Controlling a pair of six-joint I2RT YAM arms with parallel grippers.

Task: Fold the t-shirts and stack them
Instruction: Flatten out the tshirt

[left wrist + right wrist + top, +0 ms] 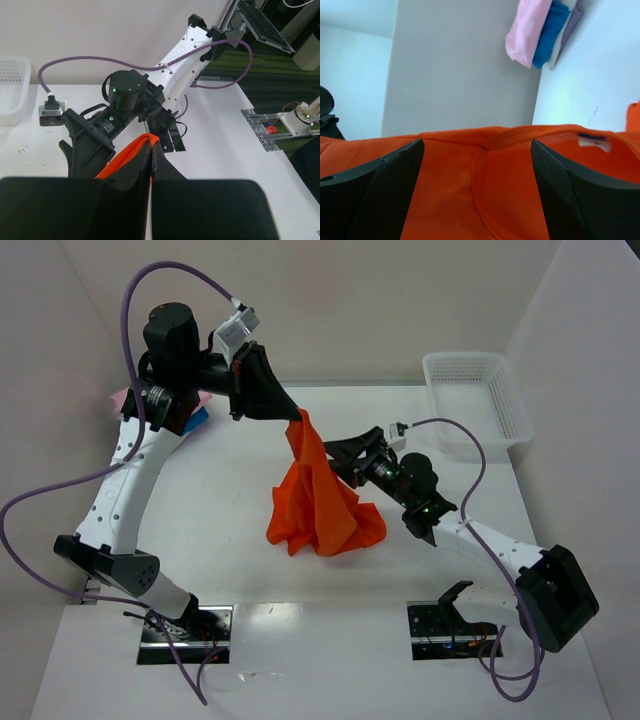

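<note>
The orange t-shirt [320, 505] hangs from my left gripper [296, 417], which is shut on its top edge above the table; its lower part is heaped on the table. In the left wrist view the jaws are pressed together on an orange fold [142, 142]. My right gripper [340, 465] is open at the hanging shirt's right side. In the right wrist view, orange cloth [480, 200] fills the gap between its spread fingers [375, 190]. The pink t-shirt [124, 398] and blue t-shirt [196, 421] lie at the far left, partly behind my left arm.
A white mesh basket [478, 398] stands at the back right of the table. Grey walls close in the back and sides. Both arm bases sit at the near edge.
</note>
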